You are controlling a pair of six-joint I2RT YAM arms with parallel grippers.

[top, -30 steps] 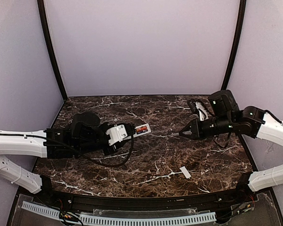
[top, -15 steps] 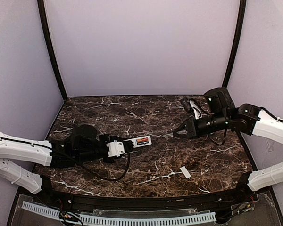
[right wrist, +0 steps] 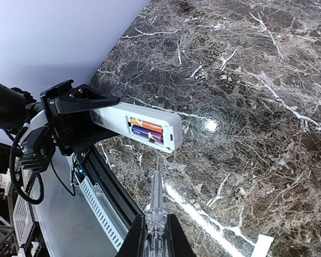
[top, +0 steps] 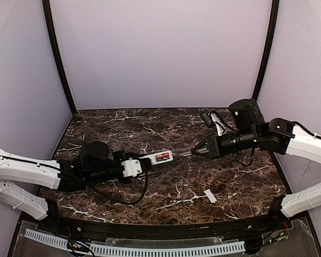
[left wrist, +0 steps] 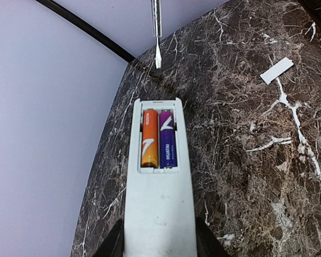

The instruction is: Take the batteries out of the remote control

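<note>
Over the table [top: 150, 128], left end effector [top: 150, 160] clamps the remote control [top: 161, 157]; right end effector [top: 197, 152] clamps a screwdriver [right wrist: 156, 201] pointed at it.

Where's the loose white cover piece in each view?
Top external: cover piece, right of centre, toward the near edge.
Left wrist: upper right, lying flat.
Right wrist: bottom right corner, cut off by the frame.
Shared landmark: the remote control, batteries showing, held in the left pincer.
</note>
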